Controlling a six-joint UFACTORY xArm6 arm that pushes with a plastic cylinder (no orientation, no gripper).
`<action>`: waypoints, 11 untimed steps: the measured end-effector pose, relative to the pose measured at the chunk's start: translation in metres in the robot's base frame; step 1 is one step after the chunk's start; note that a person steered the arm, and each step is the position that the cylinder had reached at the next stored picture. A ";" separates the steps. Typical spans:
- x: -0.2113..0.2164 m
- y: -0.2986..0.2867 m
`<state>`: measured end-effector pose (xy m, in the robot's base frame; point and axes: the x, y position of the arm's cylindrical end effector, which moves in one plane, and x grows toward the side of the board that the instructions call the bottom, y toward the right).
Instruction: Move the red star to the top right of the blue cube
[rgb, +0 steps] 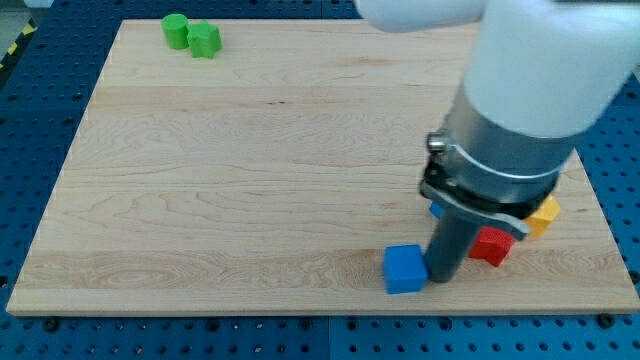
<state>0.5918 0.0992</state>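
Note:
The blue cube (404, 268) sits near the board's bottom edge, right of the middle. The red star (492, 246) lies to its right, partly hidden behind my rod. My tip (441, 278) rests on the board between the two, right beside the blue cube's right face and just left of the red star.
A yellow block (543, 215) sits up and right of the red star, half hidden by the arm. A small blue piece (436, 210) peeks out under the arm. Two green blocks (176, 30) (205, 40) sit at the top left. The wooden board (250, 170) lies on a blue pegboard table.

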 end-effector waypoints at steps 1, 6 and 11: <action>0.000 -0.022; -0.019 0.099; -0.030 0.057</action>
